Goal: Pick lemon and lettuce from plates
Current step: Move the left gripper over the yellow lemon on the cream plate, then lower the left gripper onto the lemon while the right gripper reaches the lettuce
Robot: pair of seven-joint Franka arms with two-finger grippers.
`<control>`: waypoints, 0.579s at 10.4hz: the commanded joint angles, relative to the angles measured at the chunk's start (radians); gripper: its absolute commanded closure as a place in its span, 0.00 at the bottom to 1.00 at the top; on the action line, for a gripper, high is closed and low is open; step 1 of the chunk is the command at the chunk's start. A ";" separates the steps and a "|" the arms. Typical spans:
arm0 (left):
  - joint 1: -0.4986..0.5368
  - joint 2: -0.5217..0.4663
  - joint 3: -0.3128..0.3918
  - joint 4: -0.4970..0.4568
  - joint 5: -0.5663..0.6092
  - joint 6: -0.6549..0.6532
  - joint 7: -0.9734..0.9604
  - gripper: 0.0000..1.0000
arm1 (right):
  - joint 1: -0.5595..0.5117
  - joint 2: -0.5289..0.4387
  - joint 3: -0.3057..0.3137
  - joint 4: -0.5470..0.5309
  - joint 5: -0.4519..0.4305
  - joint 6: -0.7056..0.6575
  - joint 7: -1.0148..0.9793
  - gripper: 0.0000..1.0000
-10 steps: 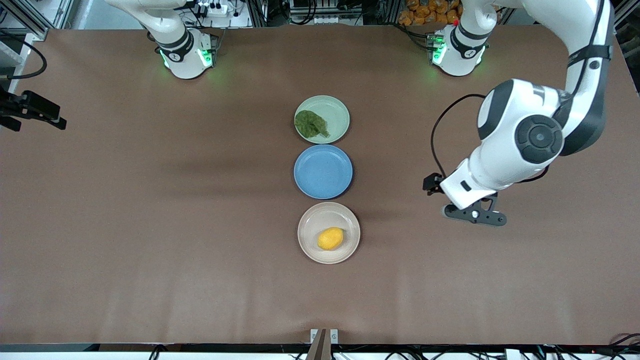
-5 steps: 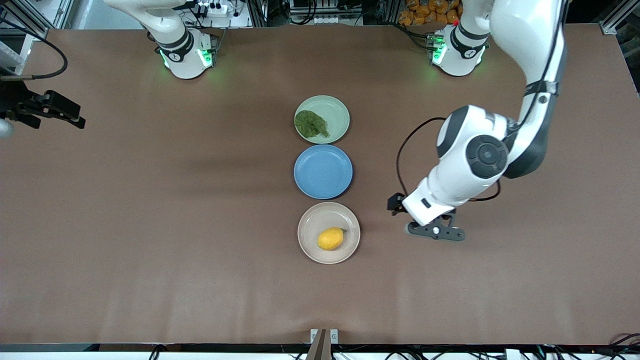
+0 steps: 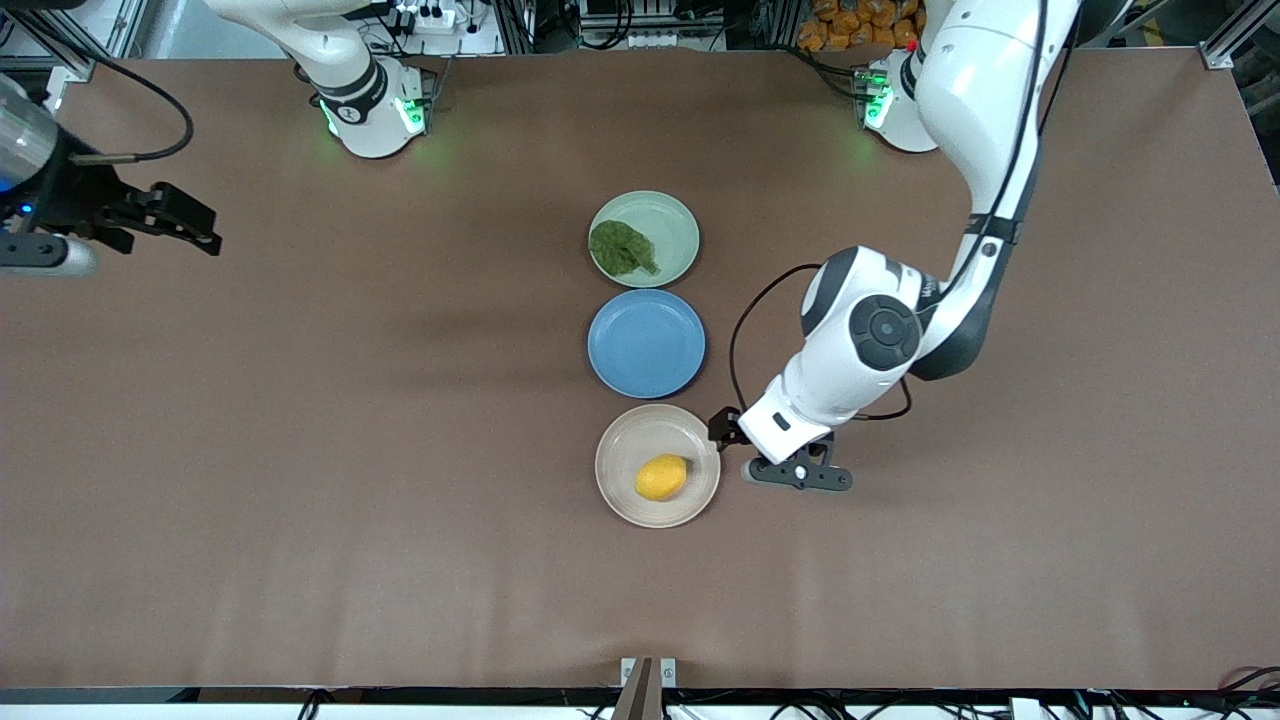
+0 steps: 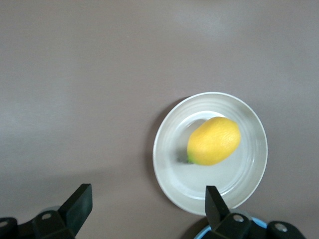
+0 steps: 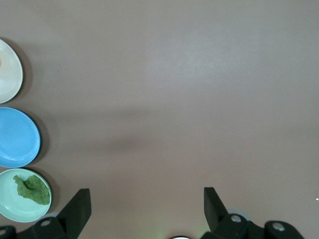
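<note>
The lemon (image 3: 661, 477) lies on the beige-cream plate (image 3: 612, 448), the plate nearest the front camera. The lettuce (image 3: 620, 247) lies on the mint green plate (image 3: 678, 218), the one nearest the robots' bases. My left gripper (image 3: 775, 442) is open and empty, up over the table just beside the beige plate, toward the left arm's end. In the left wrist view its fingers (image 4: 215, 199) frame the plate's rim (image 4: 164, 164), with the lemon (image 4: 214, 140) ahead. My right gripper (image 3: 198, 226) is open and empty over the right arm's end of the table. The right wrist view shows the lettuce (image 5: 32, 189).
An empty blue plate (image 3: 646, 343) sits between the two task plates, in one line with them. The left arm's cable (image 3: 745, 320) loops over the table beside the blue plate. Bare brown table surrounds the plates.
My left arm has swung in and down from the left arm's end of the table to beside the beige plate. My right gripper has come in from the table's edge.
</note>
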 commanded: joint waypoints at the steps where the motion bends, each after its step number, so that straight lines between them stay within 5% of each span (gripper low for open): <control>1: -0.034 0.074 0.009 0.039 -0.057 0.114 -0.043 0.00 | 0.053 -0.032 0.012 -0.048 -0.007 0.009 0.083 0.00; 6: -0.097 0.169 0.012 0.071 -0.085 0.256 -0.126 0.00 | 0.173 -0.029 0.040 -0.095 -0.009 0.026 0.208 0.00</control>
